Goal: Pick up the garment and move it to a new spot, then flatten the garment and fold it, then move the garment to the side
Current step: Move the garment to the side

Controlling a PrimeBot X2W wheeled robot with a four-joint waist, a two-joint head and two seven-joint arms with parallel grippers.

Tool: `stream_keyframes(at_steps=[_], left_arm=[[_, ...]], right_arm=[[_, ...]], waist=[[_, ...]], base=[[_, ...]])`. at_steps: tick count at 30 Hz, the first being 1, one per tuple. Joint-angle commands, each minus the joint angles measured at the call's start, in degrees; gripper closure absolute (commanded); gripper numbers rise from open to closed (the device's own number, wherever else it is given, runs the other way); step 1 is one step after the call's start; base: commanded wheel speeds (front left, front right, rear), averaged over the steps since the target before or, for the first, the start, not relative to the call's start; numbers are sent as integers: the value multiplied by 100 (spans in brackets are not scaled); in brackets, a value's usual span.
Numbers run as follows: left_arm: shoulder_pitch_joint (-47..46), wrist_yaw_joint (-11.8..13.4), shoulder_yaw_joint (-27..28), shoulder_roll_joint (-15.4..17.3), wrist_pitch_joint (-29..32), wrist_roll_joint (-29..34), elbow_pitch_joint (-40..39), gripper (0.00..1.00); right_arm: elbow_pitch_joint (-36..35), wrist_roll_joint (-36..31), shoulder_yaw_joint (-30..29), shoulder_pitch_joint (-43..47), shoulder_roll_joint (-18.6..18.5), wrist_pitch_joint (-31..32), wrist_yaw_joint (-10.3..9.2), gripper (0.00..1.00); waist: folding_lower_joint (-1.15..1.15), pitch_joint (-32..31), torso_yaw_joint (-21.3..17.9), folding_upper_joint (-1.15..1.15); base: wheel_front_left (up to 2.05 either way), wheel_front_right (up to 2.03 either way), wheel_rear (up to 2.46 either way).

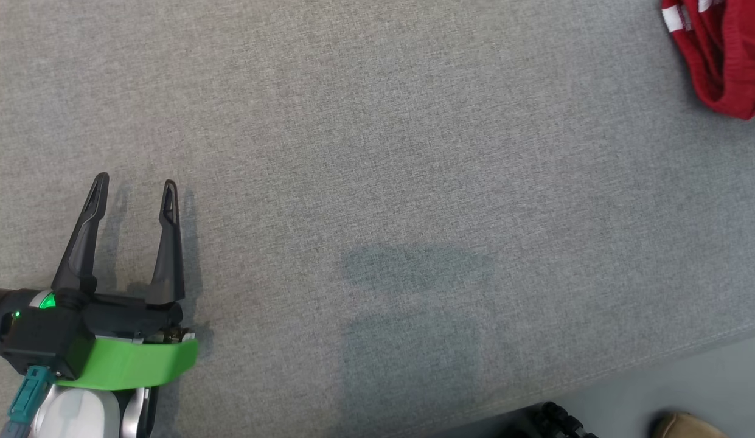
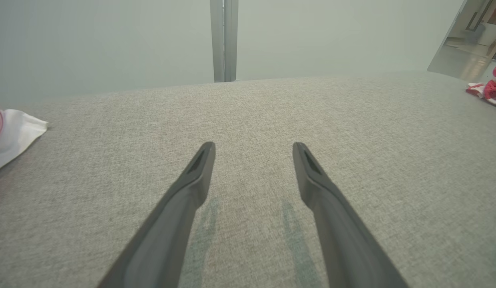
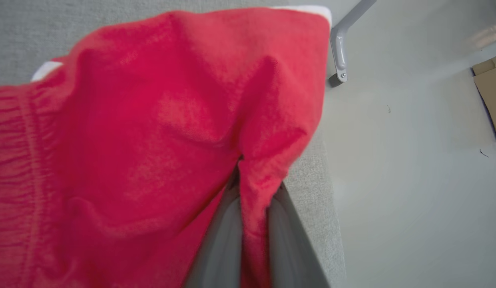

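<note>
The garment [image 1: 727, 55] is red with white trim and lies bunched at the far right corner of the grey fabric surface [image 1: 377, 152]. In the left wrist view the garment [image 2: 489, 90] is a small heap at the right edge. Up close the garment [image 3: 152, 140] hangs in folds, and my right gripper [image 3: 255, 188] is shut on a pinch of its red cloth beside the surface's edge. My left gripper [image 1: 135, 180] rests low at the near left, open, with nothing between its fingers. The left gripper [image 2: 253, 146] points across bare grey cloth.
A white cloth with a red part [image 2: 16, 136] lies at the left edge of the surface. The near edge runs diagonally at lower right, with floor, a brown shoe [image 1: 687, 426] and dark gear [image 1: 556, 420] beyond. Cardboard [image 3: 491, 96] lies on the floor.
</note>
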Motion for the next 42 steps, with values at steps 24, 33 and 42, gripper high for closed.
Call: stream_keyframes(at_steps=[24, 33, 42], left_arm=[[463, 54, -105, -343, -130, -213, 647, 0], [829, -28, -178, -401, -130, -294, 1183, 0], [956, -79, -46, -462, -125, -344, 1879, 0]], right_arm=[[176, -697, -83, 735, -59, -2520, -8, 0], [-1099, -736, -1026, 2860, 213, -3053, -7, 0], [-3286, -1820, -2855, 5534, 1838, -3108, -8, 0]], waist=[[-1, -1789, 558, 0], [-1, -2602, 1100, 0], [-1, -3120, 1479, 0]], base=[[0, 0, 0], [0, 0, 0], [0, 0, 0]])
